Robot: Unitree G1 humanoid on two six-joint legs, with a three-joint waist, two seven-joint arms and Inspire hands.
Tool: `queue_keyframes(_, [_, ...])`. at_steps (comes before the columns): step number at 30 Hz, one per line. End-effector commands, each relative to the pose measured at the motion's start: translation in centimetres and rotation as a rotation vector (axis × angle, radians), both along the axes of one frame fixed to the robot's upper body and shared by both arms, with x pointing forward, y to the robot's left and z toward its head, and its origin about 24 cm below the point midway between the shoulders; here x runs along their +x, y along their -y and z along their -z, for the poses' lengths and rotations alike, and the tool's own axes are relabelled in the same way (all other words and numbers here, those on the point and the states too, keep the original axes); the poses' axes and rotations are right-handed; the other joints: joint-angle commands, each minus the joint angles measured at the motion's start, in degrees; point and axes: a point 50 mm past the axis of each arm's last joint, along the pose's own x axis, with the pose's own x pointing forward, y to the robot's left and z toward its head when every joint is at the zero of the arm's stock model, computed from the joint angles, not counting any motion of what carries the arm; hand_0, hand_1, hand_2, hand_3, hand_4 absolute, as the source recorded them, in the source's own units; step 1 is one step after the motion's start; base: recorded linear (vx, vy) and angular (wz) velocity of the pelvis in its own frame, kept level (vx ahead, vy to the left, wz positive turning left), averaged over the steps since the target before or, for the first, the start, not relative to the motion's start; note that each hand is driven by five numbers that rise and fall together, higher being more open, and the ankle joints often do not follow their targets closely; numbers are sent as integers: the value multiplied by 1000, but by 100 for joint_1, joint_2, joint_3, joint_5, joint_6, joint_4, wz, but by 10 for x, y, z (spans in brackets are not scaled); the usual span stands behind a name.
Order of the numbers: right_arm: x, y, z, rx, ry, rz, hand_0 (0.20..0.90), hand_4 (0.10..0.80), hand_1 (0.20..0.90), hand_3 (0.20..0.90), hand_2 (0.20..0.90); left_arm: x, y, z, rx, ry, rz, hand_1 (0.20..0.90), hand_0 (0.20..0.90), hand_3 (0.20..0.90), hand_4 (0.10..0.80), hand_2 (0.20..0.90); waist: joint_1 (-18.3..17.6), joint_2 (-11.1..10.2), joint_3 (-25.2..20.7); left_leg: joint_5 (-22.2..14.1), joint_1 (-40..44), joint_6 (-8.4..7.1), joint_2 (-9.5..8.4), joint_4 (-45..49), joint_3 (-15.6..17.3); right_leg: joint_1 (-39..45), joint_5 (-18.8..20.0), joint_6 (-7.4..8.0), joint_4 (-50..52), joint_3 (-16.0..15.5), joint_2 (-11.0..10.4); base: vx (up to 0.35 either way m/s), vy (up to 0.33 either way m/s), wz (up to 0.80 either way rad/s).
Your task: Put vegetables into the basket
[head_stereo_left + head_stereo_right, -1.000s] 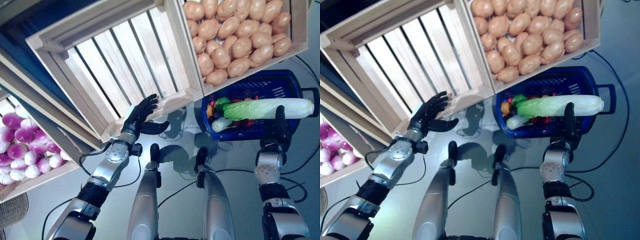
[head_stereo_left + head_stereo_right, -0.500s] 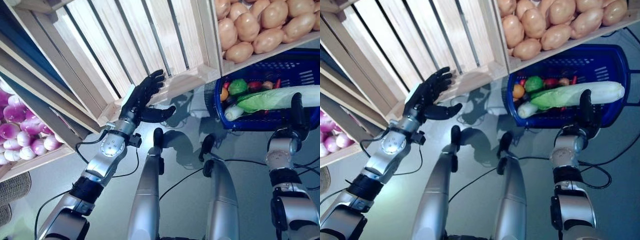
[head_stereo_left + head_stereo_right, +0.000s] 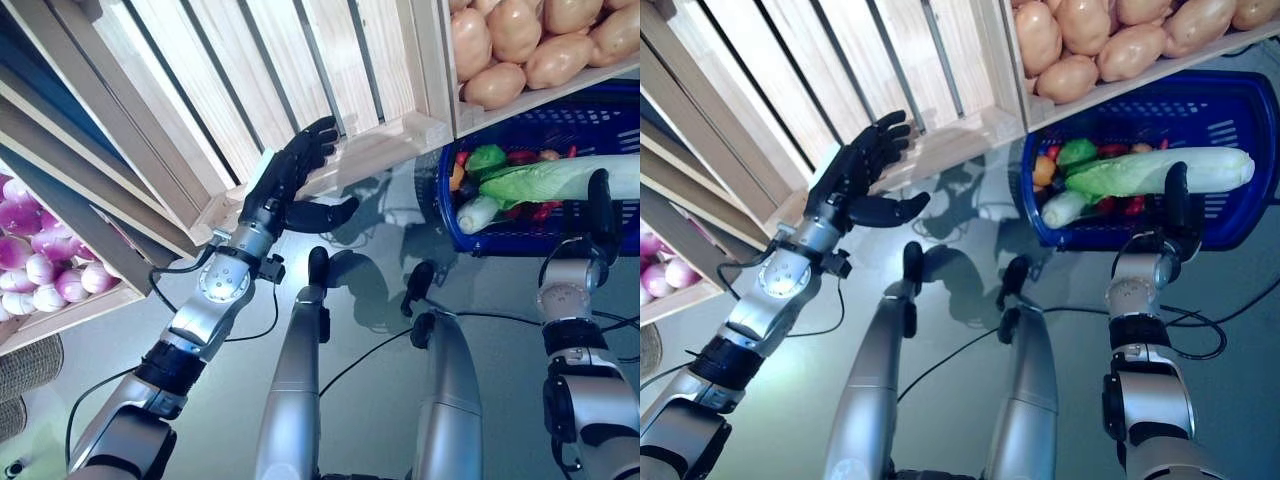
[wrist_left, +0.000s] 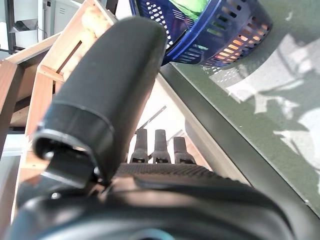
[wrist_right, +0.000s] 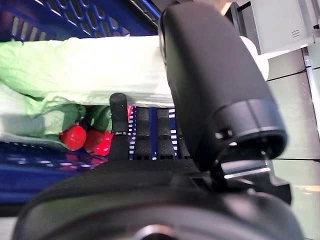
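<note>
A long napa cabbage [image 3: 545, 182] lies across the top of the blue basket [image 3: 500, 245], over a green pepper [image 3: 487, 160] and small red vegetables [image 5: 75, 137]. My right hand [image 3: 598, 205] is at the basket's near rim. Its thumb crosses over the cabbage [image 5: 100, 70] and its fingers [image 5: 150, 132] reach beneath, so it holds the cabbage. My left hand [image 3: 285, 180] floats open with straight fingers at the front lip of the empty wooden crate [image 3: 300, 70], holding nothing.
A crate of potatoes [image 3: 520, 50] overhangs the basket's far side. A crate of purple and white turnips [image 3: 40, 270] sits at the far left, with a wicker item [image 3: 25, 370] below it. Grey floor lies between the crates and me.
The camera has shifted, sliding the whole scene. The right hand stays on the cabbage over the basket, and the left hand stays open by the empty crate's lip.
</note>
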Motion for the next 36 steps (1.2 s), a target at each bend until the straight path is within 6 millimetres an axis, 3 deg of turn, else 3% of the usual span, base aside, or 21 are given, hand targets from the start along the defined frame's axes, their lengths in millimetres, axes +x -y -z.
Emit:
queue_keyframes(1, [-9, 21, -34, -95, 175, 35, 300, 400, 300, 300, 300, -15, 22, -31, -25, 209, 106, 900, 900, 900, 800, 900, -28, 371, -6, -192, -38, 32, -229, 73, -81, 160, 328, 102, 90, -139, 16, 0, 0, 0])
queue_keyframes(2, [-8, 19, -35, -95, 181, 20, 300, 400, 300, 300, 300, -15, 22, -32, -24, 210, 109, 900, 900, 900, 800, 900, -31, 370, -6, -194, -38, 26, -229, 74, -78, 154, 337, 107, 82, -140, 12, 0, 0, 0])
queue_keyframes(5, [-5, 14, -35, -105, 177, 1, 900, 800, 900, 900, 900, -15, 24, -34, -24, 225, 105, 900, 900, 900, 800, 900, -33, 369, -6, -207, 0, 20, -221, 60, -64, 184, 346, 106, 35, -148, 9, 8, 22, 0])
queue_keyframes(10, [-3, 13, -37, -132, 152, -3, 900, 800, 900, 900, 900, -14, 23, -36, 5, 246, 86, 900, 900, 900, 800, 900, -34, 381, -6, -210, 56, 31, -232, 36, -52, 236, 341, 98, 4, -146, 32, 0, 0, 0])
queue_keyframes(16, [-10, 20, -53, -473, -173, 186, 900, 800, 900, 900, 900, -17, 23, -40, -9, 252, 99, 900, 900, 900, 800, 900, -31, 387, -6, -190, 188, 16, -198, -29, -8, 370, 380, 116, -107, -182, 22, 2, 5, 0])
queue_keyframes(25, [-21, 33, -42, -389, -242, 299, 900, 800, 900, 900, 900, -19, 20, -33, -20, 208, 123, 900, 900, 900, 800, 900, -20, 306, -6, -180, 798, 13, -179, -386, 31, 996, 439, 128, -599, -278, 80, 0, 0, 0])
queue_keyframes(36, [-24, 11, -14, -408, -187, 209, 900, 800, 900, 900, 900, -17, 19, -7, -115, 19, 221, 900, 900, 900, 800, 900, -97, 50, -6, 13, 2384, 25, -210, -1434, 186, 2607, 631, 195, -1756, -426, 200, 9, 49, -5])
